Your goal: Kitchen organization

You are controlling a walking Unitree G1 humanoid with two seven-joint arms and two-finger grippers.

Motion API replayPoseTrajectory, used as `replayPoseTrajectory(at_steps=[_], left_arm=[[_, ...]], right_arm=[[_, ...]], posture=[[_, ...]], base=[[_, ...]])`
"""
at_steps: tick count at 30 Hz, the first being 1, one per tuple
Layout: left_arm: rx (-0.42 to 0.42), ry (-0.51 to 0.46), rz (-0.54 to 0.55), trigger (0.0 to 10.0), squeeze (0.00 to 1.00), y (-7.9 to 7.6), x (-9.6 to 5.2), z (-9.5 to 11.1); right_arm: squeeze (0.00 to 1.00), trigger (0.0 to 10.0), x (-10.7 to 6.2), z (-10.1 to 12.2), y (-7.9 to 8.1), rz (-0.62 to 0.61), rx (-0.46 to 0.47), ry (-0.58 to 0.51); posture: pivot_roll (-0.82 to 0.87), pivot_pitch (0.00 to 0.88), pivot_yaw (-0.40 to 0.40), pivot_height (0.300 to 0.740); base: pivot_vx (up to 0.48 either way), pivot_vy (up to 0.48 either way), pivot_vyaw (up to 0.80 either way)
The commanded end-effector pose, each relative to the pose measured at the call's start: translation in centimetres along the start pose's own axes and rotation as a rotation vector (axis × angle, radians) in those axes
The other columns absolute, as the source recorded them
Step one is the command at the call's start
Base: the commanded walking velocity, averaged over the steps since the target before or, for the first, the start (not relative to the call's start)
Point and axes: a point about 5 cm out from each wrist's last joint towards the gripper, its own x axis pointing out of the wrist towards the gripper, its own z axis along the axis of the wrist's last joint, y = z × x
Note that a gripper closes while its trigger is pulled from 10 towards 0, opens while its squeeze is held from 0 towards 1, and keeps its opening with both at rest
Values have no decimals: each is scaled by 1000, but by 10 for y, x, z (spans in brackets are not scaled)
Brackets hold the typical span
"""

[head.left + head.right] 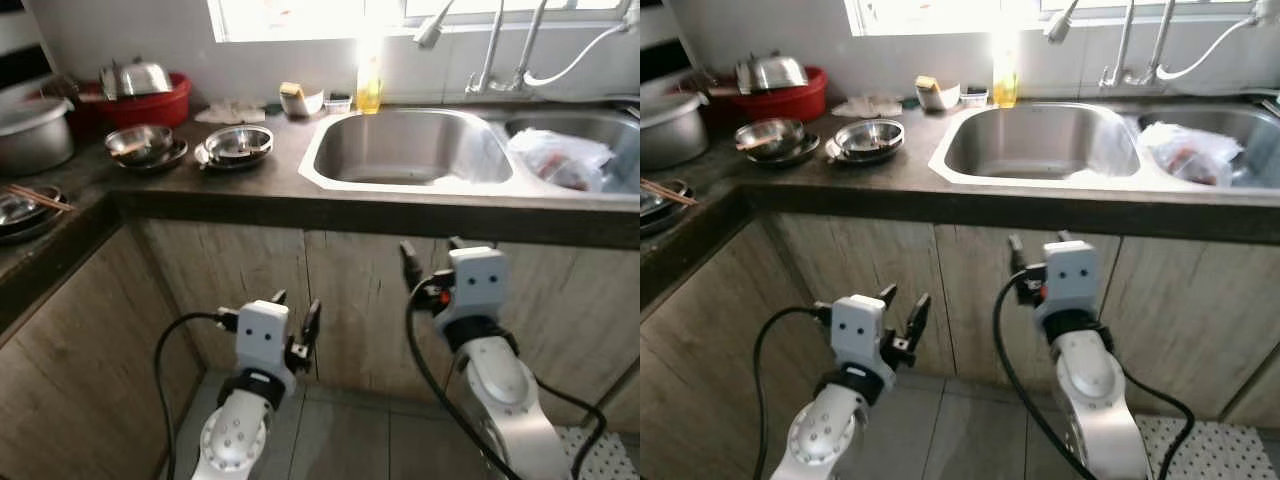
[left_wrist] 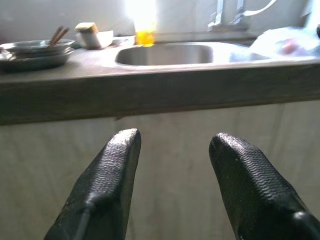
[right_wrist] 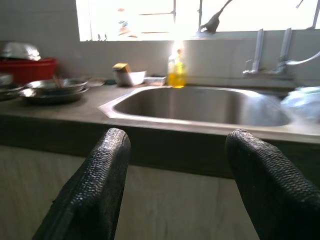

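1. Closest to me: my left claw (image 1: 297,318) is in front of the cabinet doors (image 1: 230,270), fingers spread wide, nothing in it. Right claw (image 1: 432,252) sits a bit higher, just in front of the counter (image 1: 270,185) edge, also wide and empty. Neither touches anything.

2. On the counter's near-left corner there's a plate with chopsticks (image 1: 38,197) lying across it. They look loose, so if I bump or tilt that plate they'd probably roll off to the floor.

3. Further in, two stacks of steel bowls (image 1: 238,144) and (image 1: 145,146), side by side, left of the sink (image 1: 410,148). My guess is these are what I'm meant to tidy. Steel is slick and they're nested, so pinching one rim could drag the whole stack or let it slip and clatter.

4. The left basin looks empty; the right basin holds a plastic bag (image 1: 560,158) with something reddish inside, can't tell what.

5. Back by the wall: a big pot (image 1: 32,130), a red tub (image 1: 150,100) with a steel pot in it, a sponge dish (image 1: 298,100), and a soap bottle (image 1: 368,85) under the window.

6. Main risk from here: both claws are only just above the counter lip, so reaching forward too low could knock the edge. The window glare also washes out the back row, so judging reach there is dicey.
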Motion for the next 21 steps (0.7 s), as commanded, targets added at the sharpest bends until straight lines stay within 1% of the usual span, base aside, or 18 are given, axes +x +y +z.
replayPoseTrajectory(at_steps=[1, 2, 12, 20, 21], left_arm=[[17, 4, 14, 10000, 0, 5, -1, 0], [17, 4, 14, 10000, 0, 5, -1, 0], [12, -3, 36, 10000, 0, 8, 1, 2], [16, -1, 31, 10000, 0, 8, 2, 2], [17, -2, 31, 10000, 0, 8, 2, 2]], right_arm=[[0, 10000, 1, 3, 7, 26, 15, -5], [0, 10000, 1, 3, 7, 26, 15, -5], [0, 10000, 0, 0, 9, 47, 14, 11], [0, 10000, -2, -4, 12, 68, 6, 27], [0, 10000, -3, -3, 12, 69, 5, 27]], posture=[[96, 17, 0, 740], [96, 17, 0, 740], [97, 20, -2, 740], [97, 22, 3, 740], [98, 25, -2, 740]], base=[[-262, 0, 0], [-262, 0, 0], [0, 0, 0], [0, 0, 0], [0, 0, 531]])
